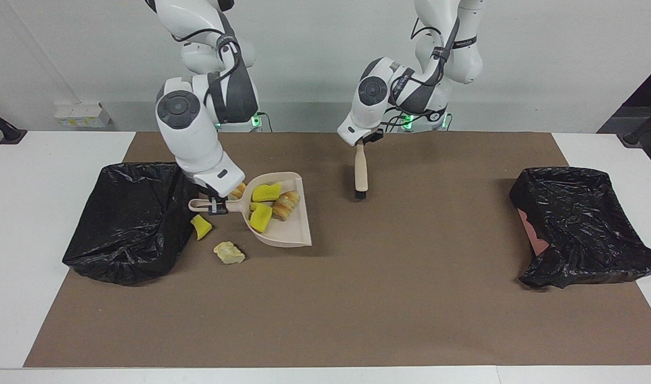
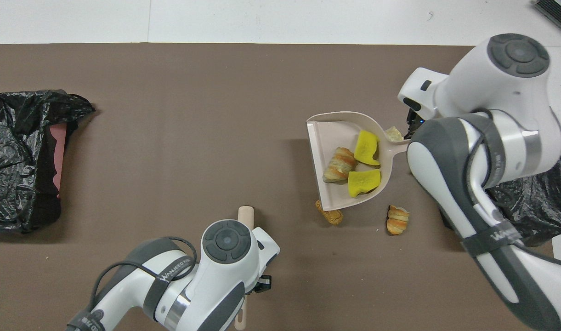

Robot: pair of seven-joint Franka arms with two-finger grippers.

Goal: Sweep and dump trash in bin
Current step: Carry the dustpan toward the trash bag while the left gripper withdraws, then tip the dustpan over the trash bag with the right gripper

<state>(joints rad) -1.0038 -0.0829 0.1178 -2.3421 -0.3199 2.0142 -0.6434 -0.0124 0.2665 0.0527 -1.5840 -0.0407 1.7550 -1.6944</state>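
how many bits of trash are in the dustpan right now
3. One yellow sponge lies by the handle, a second sponge next to it, and a bread roll beside both, toward the open edge of the dustpan gripped by the right claw. None seems hidden.

The white bench [image 1: 16, 224] carries a brown mat [image 1: 357, 298] across most of its top. At frame left in the facing view a black-bagged bin [image 1: 128, 221] rests on the mat; a second black-bagged bin [image 1: 581, 226] rests at frame right. Loose trash lumps lie on the mat beside the first bin: a yellow sponge chunk [image 1: 201, 227], a pale bread piece [image 1: 229, 253].
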